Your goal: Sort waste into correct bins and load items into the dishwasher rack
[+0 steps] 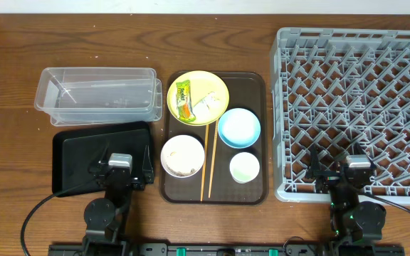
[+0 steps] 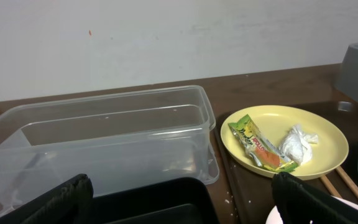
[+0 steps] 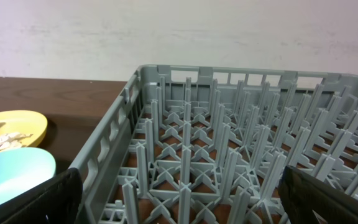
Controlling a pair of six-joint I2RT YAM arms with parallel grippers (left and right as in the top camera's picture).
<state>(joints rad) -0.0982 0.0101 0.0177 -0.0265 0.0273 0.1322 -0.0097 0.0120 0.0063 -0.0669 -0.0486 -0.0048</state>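
Snack wrapper (image 2: pixel 258 146) on yellow plate (image 2: pixel 328 140); lettering prob. yellow, too blurry.

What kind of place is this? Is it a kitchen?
Probably not a real kitchen, more a robot practice setup made like a dish-clearing station: a grey dishwasher rack, a brown tray holding a littered yellow plate, and a clear tub.

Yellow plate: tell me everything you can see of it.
The yellow plate is round, shallow and pale, and looks like plastic or ceramic. It lies flat in the far left corner of the brown tray. On it are a green-and-orange snack wrapper at left and crumpled white paper beside the wrapper. The chopsticks end at its near rim; contact is unclear.
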